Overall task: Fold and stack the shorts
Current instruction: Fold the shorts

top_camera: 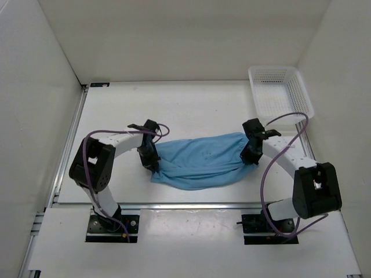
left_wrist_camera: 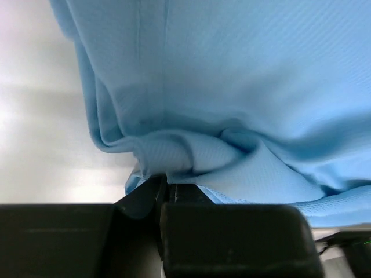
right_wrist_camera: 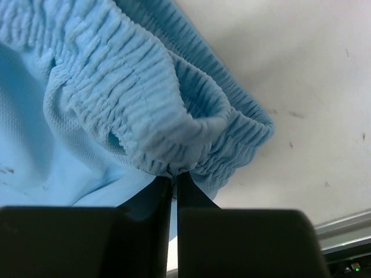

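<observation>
Holding light sky-blue soft fabric shorts [top_camera: 200,162] between both grippers, about mid-table, a bit toward 6 o'clock on the white flat tabletop [top_camera: 191,107]. Stretched crosswise from 9 to 3 o'clock, with the middle sagging toward 6 o'clock in a shallow curve and long folds along the lower edge. Cannot tell whether that lowest fold touches the tabletop. At the 9 o'clock end: left gripper [top_camera: 152,159], jaws pinched together on smooth fabric. In the left wrist view, clamped tight [left_wrist_camera: 167,185] on a bunched wad of the shorts [left_wrist_camera: 232,87], with cloth filling the frame from 12 to 4 o'clock, one seam line running up toward 12 o'clock, and bare tabletop at 9 o'clock. At the 3 o'clock end: right gripper [top_camera: 248,152], likewise squeezed onto cloth. In the right wrist view, fingertips nipped [right_wrist_camera: 174,179] on the gathered, ribbed elastic waistband [right_wrist_camera: 145,98], which loops round from 10 o'clock to 4 o'clock above the fingers, with speckled tabletop at 2 o'clock. Off at the table's 1 o'clock corner, well apart from the shorts: white plastic mesh basket [top_camera: 301,87], rectangular and upright, beyond the right arm.
</observation>
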### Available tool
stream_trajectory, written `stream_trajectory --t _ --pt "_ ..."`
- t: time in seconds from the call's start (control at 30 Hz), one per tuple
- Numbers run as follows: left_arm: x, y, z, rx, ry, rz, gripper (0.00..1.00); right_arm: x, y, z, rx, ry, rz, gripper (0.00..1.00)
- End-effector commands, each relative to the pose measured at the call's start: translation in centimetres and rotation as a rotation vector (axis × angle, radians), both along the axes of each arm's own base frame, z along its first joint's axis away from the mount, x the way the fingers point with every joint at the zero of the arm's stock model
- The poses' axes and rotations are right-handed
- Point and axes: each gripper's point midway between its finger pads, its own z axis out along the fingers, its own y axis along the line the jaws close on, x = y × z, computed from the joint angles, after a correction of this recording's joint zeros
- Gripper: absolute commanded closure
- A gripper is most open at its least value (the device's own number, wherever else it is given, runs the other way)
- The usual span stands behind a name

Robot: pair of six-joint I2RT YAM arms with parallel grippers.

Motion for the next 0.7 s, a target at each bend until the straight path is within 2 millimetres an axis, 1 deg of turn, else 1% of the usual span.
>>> stream_trajectory --t 0.0,0.03,0.07,0.1,0.13,0.17,0.2,0.23,0.27,0.3,0.33,0.37,0.4,0.43,0.47,0.5,0.53,0.57,0.63,0.67 --pt "5.6 1.1 0.7 0.000 -0.119 0.013 0.90 4.9 0.2 2.4 -0.039 -0.111 0.016 1.00" --pt "7.4 1.7 1.0 -0.004 -0.140 0.032 0.90 5.6 0.1 1.9 -0.061 -0.090 0.024 1.00" --pt "8.0 1.9 1.2 -0.011 -0.139 0.039 0.90 6.2 0.3 1.9 -0.065 -0.090 0.036 1.00" --pt "8.5 2.2 1.5 -0.009 -0.136 0.052 0.90 7.7 0.7 2.4 -0.061 -0.104 0.035 1.00" --pt "8.8 2.7 1.6 -0.004 -0.131 0.049 0.90 8.0 0.8 2.6 -0.065 -0.102 0.044 1.00" --pt "9.8 3.5 2.2 0.004 -0.152 0.060 0.90 8.3 0.9 3.0 -0.063 -0.109 0.043 1.00" --pt "9.7 3.8 2.2 0.007 -0.143 0.069 0.90 8.5 1.2 3.3 -0.049 -0.115 0.047 1.00" --pt "9.7 4.4 3.1 0.015 -0.162 0.066 0.90 8.4 1.5 3.3 -0.048 -0.115 0.056 1.00" --pt "9.6 4.9 3.2 0.016 -0.167 0.068 0.90 8.3 1.7 3.3 -0.037 -0.112 0.060 1.00" --pt "9.1 5.5 3.4 0.030 -0.161 0.078 0.90 8.3 1.7 3.3 -0.037 -0.112 0.060 1.00" --pt "8.8 5.6 3.5 0.030 -0.163 0.069 0.90 8.1 1.8 3.6 -0.024 -0.110 0.064 1.00" --pt "8.6 6.2 4.2 0.026 -0.185 0.085 0.90 8.0 2.1 3.6 -0.013 -0.107 0.068 1.00" --pt "7.6 6.8 3.9 0.033 -0.161 0.098 0.90 7.7 2.3 3.6 -0.012 -0.109 0.077 0.96" --pt "7.2 6.8 4.4 0.021 -0.175 0.087 0.90 7.3 2.1 3.1 -0.019 -0.093 0.086 0.92" --pt "6.9 7.1 4.3 0.023 -0.172 0.096 0.90 7.3 1.9 3.1 -0.030 -0.096 0.083 0.89" --pt "6.3 7.0 4.1 0.013 -0.159 0.094 0.90 7.0 1.9 2.9 -0.041 -0.090 0.089 0.79" --pt "6.3 7.0 4.1 0.013 -0.159 0.094 0.90 7.0 1.9 2.9 -0.041 -0.090 0.089 0.75" --pt "5.9 7.1 3.8 0.016 -0.147 0.094 0.90 7.0 1.7 2.5 -0.055 -0.081 0.086 0.75" --pt "5.9 7.1 3.8 0.016 -0.147 0.094 0.90 7.1 1.5 2.2 -0.071 -0.076 0.082 0.75" --pt "5.9 7.1 3.6 0.018 -0.138 0.094 0.90 7.1 1.2 2.3 -0.083 -0.079 0.078 0.80"
